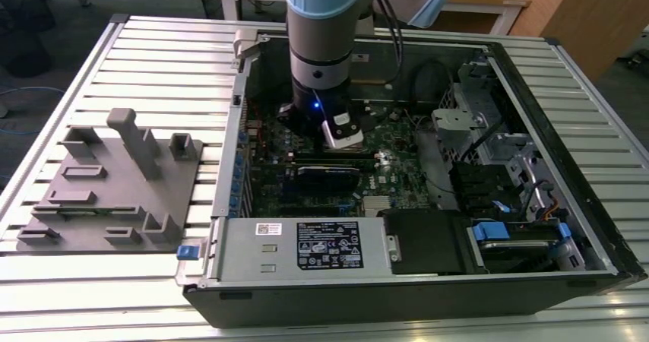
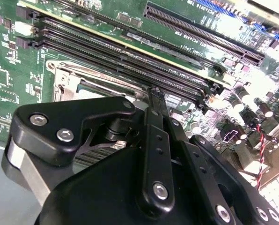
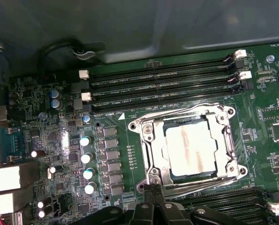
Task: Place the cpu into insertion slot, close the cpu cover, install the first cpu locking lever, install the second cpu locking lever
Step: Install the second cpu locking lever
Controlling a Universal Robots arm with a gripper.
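Cpu (image 3: 192,149): dull silver top, seated flat in the insertion slot (image 3: 213,172) on the green motherboard (image 3: 116,140). Cpu cover (image 3: 154,140): silver frame, lying down around the chip. Pincer (image 3: 152,193): black fingers pressed together, tips at the cover's edge, nothing pinched. Open computer case (image 1: 406,281): lying on the slatted tabletop (image 1: 152,68).

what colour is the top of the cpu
Pale silver-grey with faint reddish-brown streaks, clearest on the cpu in the first wrist view.
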